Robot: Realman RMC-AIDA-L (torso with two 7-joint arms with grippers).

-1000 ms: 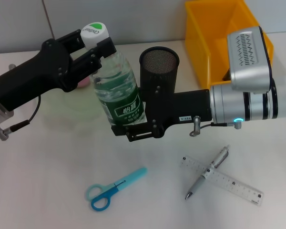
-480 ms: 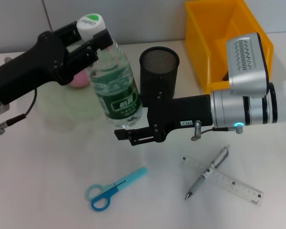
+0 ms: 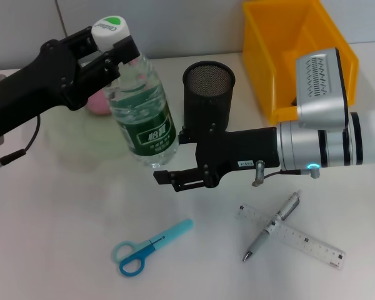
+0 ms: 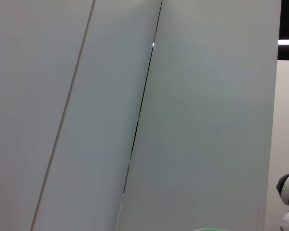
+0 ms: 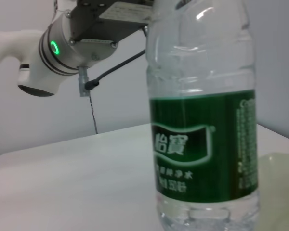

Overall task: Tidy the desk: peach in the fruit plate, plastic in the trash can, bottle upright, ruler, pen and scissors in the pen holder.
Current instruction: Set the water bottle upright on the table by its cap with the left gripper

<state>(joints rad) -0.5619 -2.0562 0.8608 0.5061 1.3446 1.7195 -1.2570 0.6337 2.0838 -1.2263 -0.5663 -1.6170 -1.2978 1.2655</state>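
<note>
White desk surface (image 3: 62, 250) carries all task items in the head view. Left gripper (image 3: 103, 53) is closed on the neck of the clear plastic water bottle with green label (image 3: 140, 119), just below the white cap, so that the bottle stands nearly upright, base well clear of the desk. Right gripper (image 3: 175, 181) sits just beside the bottle base with both fingers spread and nothing between them; the left gripper is carrying the bottle away from it. Black mesh pen holder (image 3: 209, 94) stands just behind the right gripper, with the yellow plastic bin (image 3: 281, 56) further right. Blue-handled scissors (image 3: 147, 248), silver pen (image 3: 273, 225) and clear plastic ruler (image 3: 300, 239) lie flat near the front edge, not yet stowed. Pink peach (image 3: 99, 104) rests partly hidden behind the left gripper, on the pale green fruit plate (image 3: 69, 140)
</note>
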